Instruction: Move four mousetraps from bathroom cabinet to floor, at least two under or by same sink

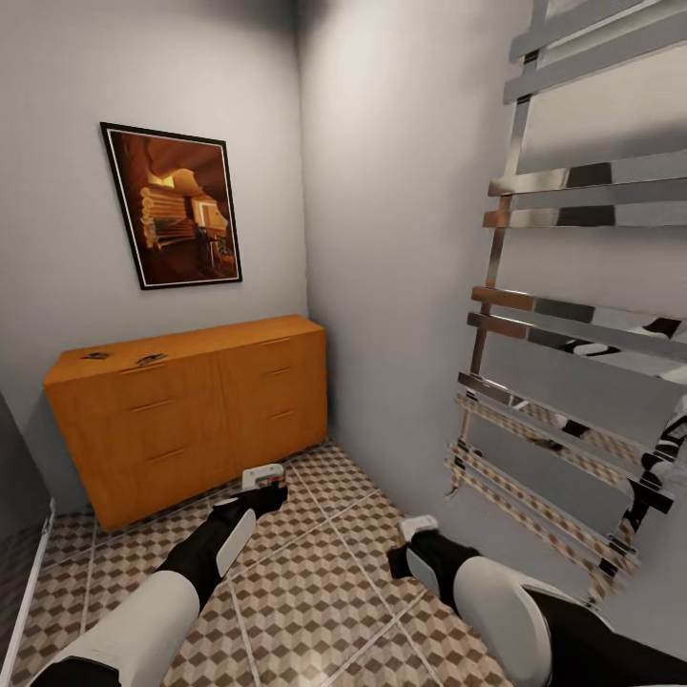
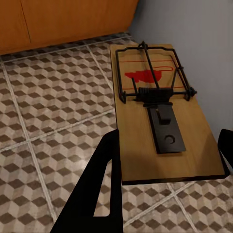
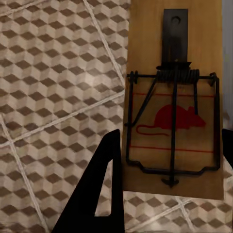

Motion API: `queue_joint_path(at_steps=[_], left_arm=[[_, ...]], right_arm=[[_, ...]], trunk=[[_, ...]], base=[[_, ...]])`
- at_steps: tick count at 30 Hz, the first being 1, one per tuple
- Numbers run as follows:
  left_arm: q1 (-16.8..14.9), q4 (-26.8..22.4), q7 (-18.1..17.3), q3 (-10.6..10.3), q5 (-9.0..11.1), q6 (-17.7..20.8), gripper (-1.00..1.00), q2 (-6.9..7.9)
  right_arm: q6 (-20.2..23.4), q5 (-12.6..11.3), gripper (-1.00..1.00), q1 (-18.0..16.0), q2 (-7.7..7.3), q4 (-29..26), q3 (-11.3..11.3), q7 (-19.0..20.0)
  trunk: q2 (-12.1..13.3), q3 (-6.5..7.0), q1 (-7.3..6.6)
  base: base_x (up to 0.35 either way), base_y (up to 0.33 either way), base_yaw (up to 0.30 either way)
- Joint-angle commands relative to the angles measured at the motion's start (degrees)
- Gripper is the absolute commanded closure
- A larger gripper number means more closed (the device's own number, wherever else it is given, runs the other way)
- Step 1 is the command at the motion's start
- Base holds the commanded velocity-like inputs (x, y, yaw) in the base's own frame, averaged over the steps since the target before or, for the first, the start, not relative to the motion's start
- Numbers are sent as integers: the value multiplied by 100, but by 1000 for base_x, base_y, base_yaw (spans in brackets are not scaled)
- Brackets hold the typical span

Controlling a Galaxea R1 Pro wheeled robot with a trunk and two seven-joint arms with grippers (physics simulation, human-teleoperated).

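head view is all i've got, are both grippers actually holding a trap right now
Observer: Yes. In the left wrist view the left gripper has a mousetrap between its fingers.
Operator: and the right one
Observer: The right gripper also holds a trap, red mouse print facing the camera.
Operator: what's under them
Observer: Cube-patterned floor tiles below both; the left wrist view also shows the orange cabinet close ahead.

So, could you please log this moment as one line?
left gripper: shut on mousetrap | right gripper: shut on second mousetrap | two traps on cabinet
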Motion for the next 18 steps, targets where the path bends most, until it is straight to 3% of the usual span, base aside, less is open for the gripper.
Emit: queue_joint_path(at_steps=[1,2,5,8,16,18], left_arm=[[-3,-13,62,-37,53,21,100,5],[-2,-14,62,-36,54,21,100,4],[-2,-14,61,-35,55,20,100,7],[0,-6,61,-34,51,20,100,11],[-2,243,14,-42,65,9,100,12],[-3,291,-94,-42,66,15,100,12]], right_arm=[[10,189,100,52,56,12,-39,-34],[8,442,100,168,56,18,-39,-32],[0,797,100,368,56,25,-46,-4],[-10,941,100,496,56,27,-54,9],[-191,905,100,834,49,31,-89,14],[-246,805,100,1001,-213,31,-93,31]], trunk=[[-4,-6,0],[-4,-6,0],[-4,-6,0],[-4,-6,0],[-4,-6,0],[-4,-6,0]], base=[[0,0,-10],[0,0,-7],[0,0,-4],[0,0,-2],[0,0,0],[0,0,0]])
